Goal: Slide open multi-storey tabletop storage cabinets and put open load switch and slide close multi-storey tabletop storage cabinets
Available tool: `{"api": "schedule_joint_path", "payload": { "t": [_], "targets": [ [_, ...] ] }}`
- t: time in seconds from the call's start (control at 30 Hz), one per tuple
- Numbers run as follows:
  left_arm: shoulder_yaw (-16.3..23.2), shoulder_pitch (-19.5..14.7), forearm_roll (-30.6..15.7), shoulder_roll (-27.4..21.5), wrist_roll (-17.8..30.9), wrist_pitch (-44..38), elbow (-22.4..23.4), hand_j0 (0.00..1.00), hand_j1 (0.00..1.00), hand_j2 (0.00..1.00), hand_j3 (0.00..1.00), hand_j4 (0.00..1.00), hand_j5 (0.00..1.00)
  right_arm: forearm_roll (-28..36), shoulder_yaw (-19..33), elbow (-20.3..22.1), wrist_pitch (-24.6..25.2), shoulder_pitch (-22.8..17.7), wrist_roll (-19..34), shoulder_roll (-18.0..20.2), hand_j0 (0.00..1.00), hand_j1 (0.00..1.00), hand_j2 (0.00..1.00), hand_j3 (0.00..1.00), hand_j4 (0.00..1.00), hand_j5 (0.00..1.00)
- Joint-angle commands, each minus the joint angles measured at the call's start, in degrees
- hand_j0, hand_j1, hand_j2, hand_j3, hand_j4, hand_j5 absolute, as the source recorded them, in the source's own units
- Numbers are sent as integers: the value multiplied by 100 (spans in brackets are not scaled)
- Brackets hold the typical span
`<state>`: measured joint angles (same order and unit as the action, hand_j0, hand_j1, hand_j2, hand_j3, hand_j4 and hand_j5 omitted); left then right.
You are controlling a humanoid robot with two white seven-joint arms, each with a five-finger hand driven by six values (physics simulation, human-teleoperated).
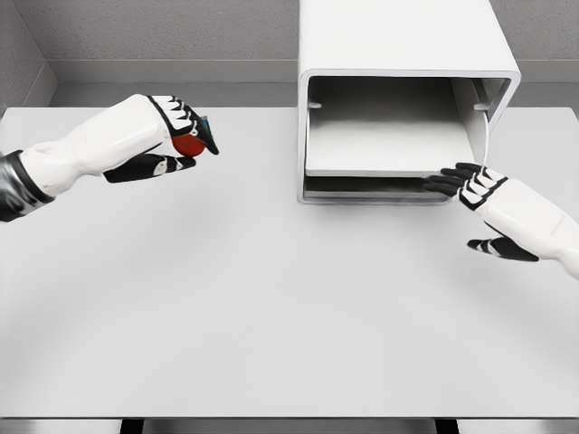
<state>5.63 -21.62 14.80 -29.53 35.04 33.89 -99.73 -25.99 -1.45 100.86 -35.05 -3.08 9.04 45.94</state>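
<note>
Presently, left hand (167,140) at 10 o'clock, raised over the desk (271,307), fingers clenched around the red load switch (189,145). Right hand (475,185) at 3 o'clock, fingers loose, tips touching the front edge of the cabinet (407,99) drawer (389,145), pulled out at 1 o'clock. Wide bare desk between hands.

A wide, flat white bench (271,307) fills most of the view, its smooth top stretching beneath and between both hands and running on toward the viewer. Behind the hands, along the bench's far edge, a grey textured wall (163,27) rises, with a paler band at its foot. Below the bench's near edge, a narrow strip of grey floor (289,427) shows.
</note>
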Motion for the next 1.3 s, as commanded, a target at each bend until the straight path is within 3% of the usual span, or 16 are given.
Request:
{"api": "schedule_joint_path", "payload": {
  "t": [0.0,0.03,0.27,0.87,0.97,1.1,1.17,1.27],
  "targets": [
    [8,0,-39,97,-4,-14,-29,53,53,53,53,53,53,146,163,3,5,-9,1,20,92,92,92,92,92,92],
    [16,0,-39,106,-4,-14,-29,53,53,53,53,53,53,146,163,-5,5,-70,1,117,84,84,84,84,84,84],
    [34,-18,14,317,-4,-14,-29,53,53,53,53,53,53,94,154,-41,5,-158,10,161,68,68,68,68,68,68],
    [227,-132,93,897,-4,-23,-11,52,52,52,52,52,52,181,32,-164,5,-334,19,170,73,73,73,73,73,73],
    [236,-176,189,1020,-4,-14,7,52,52,52,52,52,52,665,-513,-164,5,-308,10,697,73,73,73,73,73,73],
    [263,-220,304,1152,-4,-23,24,52,52,52,52,52,52,1016,-680,-155,5,-316,19,1004,73,73,73,73,73,73],
    [351,-290,304,1178,-4,-23,33,52,52,52,52,52,52,1552,-1058,-120,5,-290,10,1532,73,73,73,73,73,73],
    [368,-316,304,1231,-4,-23,15,52,52,52,52,52,52,1728,-1094,-111,5,-299,10,1699,73,73,73,73,73,73]
  ]
}}
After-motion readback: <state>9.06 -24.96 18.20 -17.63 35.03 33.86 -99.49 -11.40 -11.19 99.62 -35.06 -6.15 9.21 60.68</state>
